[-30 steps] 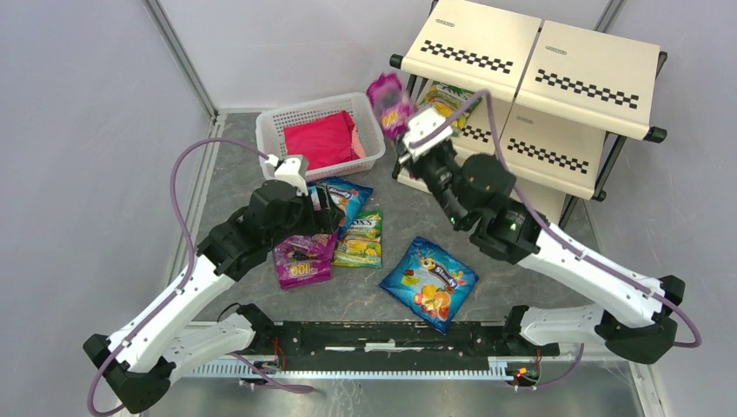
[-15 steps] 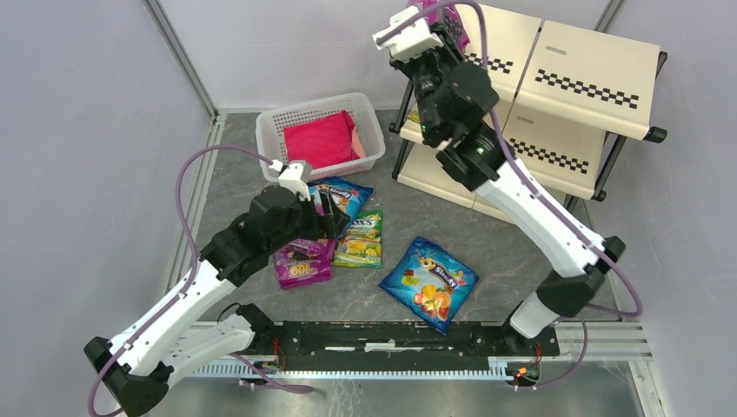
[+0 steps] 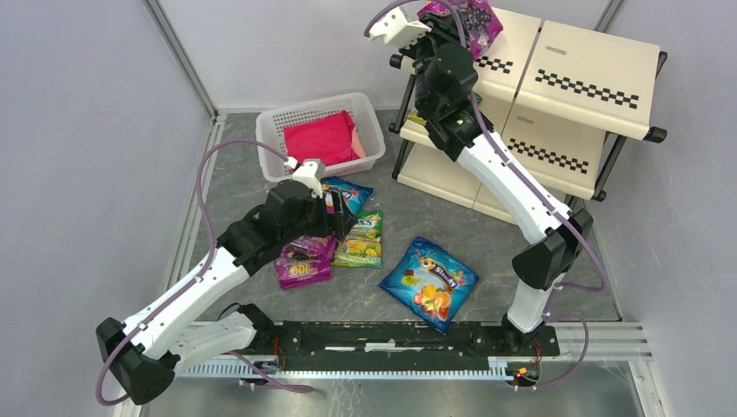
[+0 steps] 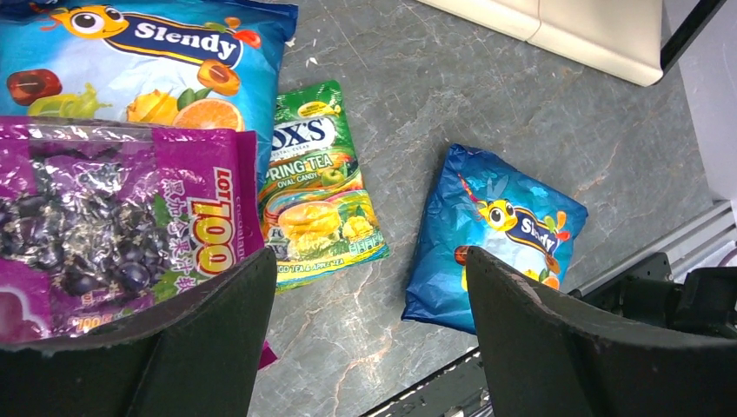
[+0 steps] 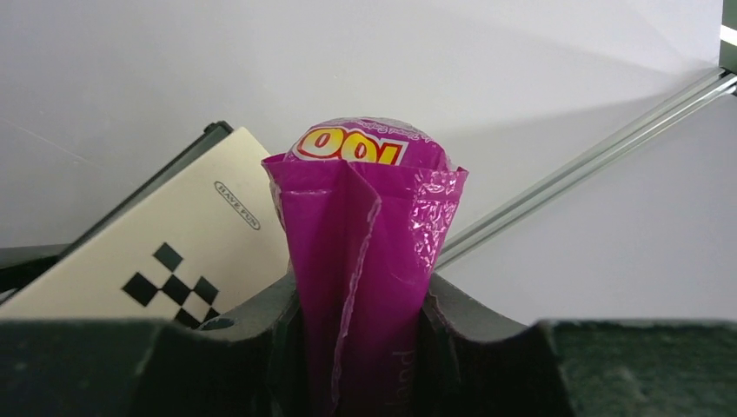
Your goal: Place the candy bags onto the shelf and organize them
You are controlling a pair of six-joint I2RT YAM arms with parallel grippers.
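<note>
lifted to the shelf top, right pincer grips one purple bag; left pincer gapes above at least five loose bags

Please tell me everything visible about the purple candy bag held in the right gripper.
The purple candy bag is a glossy magenta plastic pouch with crinkled film, grape print and a red-and-yellow "100". The right gripper pinches its end between both fingers, bunching it into folds. It hangs in the air by the left panel of the top tier of the shelf; whether it touches the shelf is unclear.
</note>
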